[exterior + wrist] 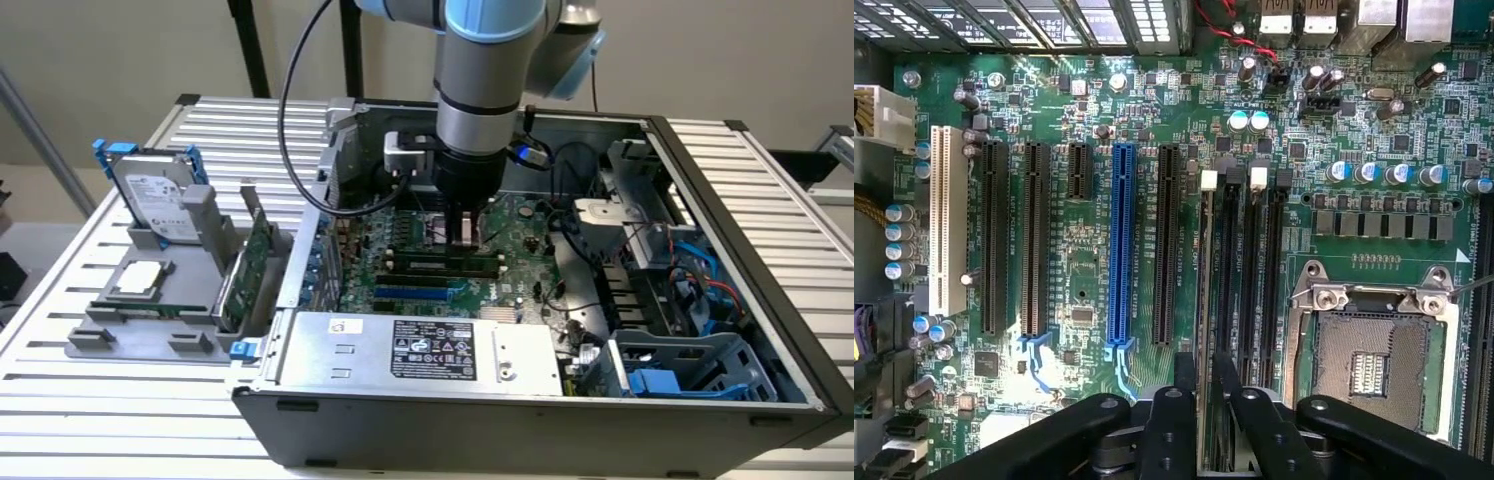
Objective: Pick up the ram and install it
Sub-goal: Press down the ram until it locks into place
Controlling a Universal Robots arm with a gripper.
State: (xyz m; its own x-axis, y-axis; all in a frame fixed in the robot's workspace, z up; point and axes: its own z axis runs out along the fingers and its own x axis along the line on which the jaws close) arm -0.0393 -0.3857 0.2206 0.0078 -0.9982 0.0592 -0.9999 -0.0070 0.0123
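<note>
The ram (1205, 300) stands on edge in the first of the memory slots (1252, 270) on the motherboard (1104, 150), seen from above as a thin pale strip running between the black slot rails, just beside the black expansion slot (1166, 240) and next to the blue expansion slot (1121, 245). Its near end sits between the jaws of the gripper (1205, 385), which are open around the ram's top edge. In the exterior view the gripper (463, 232) reaches straight down from the arm (487, 60) into the open computer case (747, 250), over the middle of the board. The empty processor socket (1374, 365) lies on the far side of the memory slots from the ram. Outside the case, towards the exterior view's left, a grey holder (147, 330) on the counter (80, 400) carries a silver hard drive (154, 195) and a green expansion card (240, 275), both upright. The power supply (427, 350) fills the case's near corner.
</note>
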